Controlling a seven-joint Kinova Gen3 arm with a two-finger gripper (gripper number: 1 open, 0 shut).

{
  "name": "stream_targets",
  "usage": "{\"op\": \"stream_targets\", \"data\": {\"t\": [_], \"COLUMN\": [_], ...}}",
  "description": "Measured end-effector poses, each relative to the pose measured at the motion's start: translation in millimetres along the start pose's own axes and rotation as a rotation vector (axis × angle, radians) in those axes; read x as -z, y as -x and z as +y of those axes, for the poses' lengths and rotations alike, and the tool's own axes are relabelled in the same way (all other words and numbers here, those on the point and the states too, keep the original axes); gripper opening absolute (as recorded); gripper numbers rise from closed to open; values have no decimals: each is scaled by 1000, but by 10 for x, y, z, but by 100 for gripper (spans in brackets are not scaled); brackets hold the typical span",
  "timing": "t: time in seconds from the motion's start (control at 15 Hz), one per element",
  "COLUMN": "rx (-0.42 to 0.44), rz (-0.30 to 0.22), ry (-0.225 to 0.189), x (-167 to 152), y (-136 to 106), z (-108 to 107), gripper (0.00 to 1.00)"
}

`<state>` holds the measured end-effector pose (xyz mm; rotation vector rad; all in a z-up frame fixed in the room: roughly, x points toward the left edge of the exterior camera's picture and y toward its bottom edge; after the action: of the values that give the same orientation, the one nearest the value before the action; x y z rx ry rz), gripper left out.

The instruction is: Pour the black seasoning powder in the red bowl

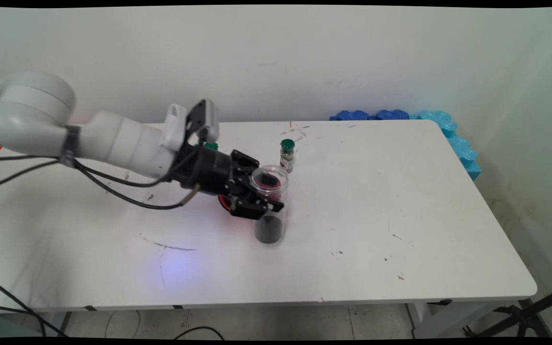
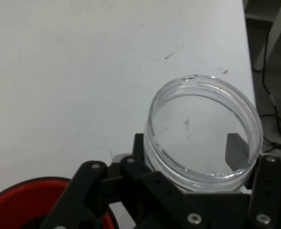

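A clear, open-mouthed jar (image 1: 270,184) is upright near the middle of the table (image 1: 376,215); its lower part looks dark. My gripper (image 1: 272,194) reaches it from the left and is shut on its upper wall, one finger on each side. In the hand view the jar (image 2: 202,129) fills the space between the fingers (image 2: 267,191) and its inside looks empty through the mouth. A red round container (image 2: 30,205) lies just beside and under the hand, and shows as a red edge (image 1: 222,201) in the main view.
A small spice bottle with a green cap (image 1: 286,155) stands just behind the jar. Another green cap (image 1: 211,145) peeks out behind the wrist. Blue foam pieces (image 1: 463,148) line the table's far right corner. Black cables (image 1: 113,184) hang from the arm.
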<state>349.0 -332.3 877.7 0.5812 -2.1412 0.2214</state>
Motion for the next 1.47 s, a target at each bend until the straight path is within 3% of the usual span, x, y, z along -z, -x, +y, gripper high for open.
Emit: {"op": "stream_targets", "data": {"t": [0.8, 1.47], "rx": [-7, 3], "rz": [-37, -133], "ry": [37, 49], "x": [817, 1034], "y": [-420, -508], "z": [118, -6], "gripper": [0, 0]}}
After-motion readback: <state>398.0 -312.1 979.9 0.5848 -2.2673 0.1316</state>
